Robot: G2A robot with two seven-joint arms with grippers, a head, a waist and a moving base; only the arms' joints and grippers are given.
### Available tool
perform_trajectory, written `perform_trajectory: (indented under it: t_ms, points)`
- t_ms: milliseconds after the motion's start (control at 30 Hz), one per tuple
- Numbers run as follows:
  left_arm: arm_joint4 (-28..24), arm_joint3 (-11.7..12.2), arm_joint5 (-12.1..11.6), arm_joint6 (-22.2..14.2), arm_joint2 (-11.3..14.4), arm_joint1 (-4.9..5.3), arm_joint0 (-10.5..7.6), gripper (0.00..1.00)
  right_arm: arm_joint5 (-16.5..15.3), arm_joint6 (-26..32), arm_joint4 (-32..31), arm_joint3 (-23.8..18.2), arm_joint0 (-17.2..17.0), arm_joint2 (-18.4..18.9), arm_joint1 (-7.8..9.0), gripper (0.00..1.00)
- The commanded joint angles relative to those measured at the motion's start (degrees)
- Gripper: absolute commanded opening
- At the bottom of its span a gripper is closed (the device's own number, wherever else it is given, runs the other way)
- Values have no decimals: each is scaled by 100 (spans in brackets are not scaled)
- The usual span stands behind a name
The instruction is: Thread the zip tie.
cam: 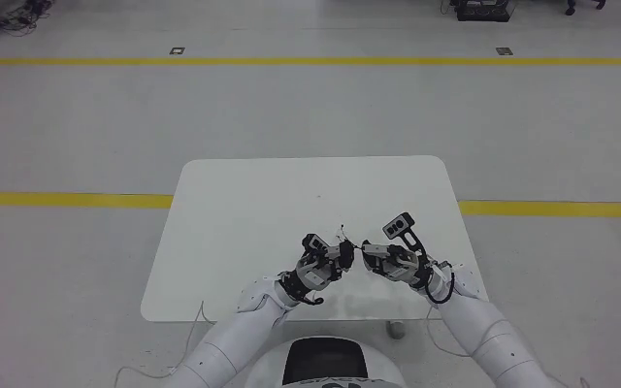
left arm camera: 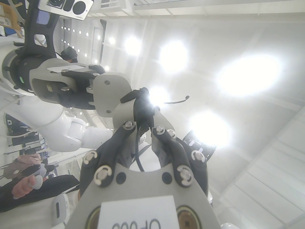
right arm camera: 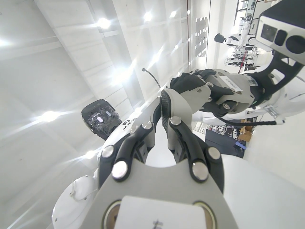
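Observation:
A thin black zip tie [left arm camera: 176, 101] is held in the air between my two grippers, above the front part of the white table [cam: 310, 194]. My left gripper [left arm camera: 144, 117] is shut on it, and the strap runs down between its fingers [left arm camera: 164, 134]. My right gripper [right arm camera: 161, 103] is shut tip to tip against the left one, pinching the tie at the same spot. The free end of the zip tie [right arm camera: 151, 77] curves out past both fingertips. In the top view the left gripper [cam: 330, 254] and right gripper [cam: 374, 254] meet near the table's front edge, with the zip tie [cam: 343, 236] poking up between them.
The bare white tabletop stretches away beyond the grippers. Yellow floor lines [cam: 310, 61] run past the table. The right arm's wrist camera [cam: 398, 226] juts out just above its gripper.

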Motion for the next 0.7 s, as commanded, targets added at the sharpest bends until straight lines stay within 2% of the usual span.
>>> perform_trajectory:
  t_ms: [0,667]
  points:
    - [0,0,0,0,0,0,0,0,-13,0,-17,25,0,6,-3,0]
    - [0,0,0,0,0,0,0,0,-6,0,-89,84,-85,179,-6,0]
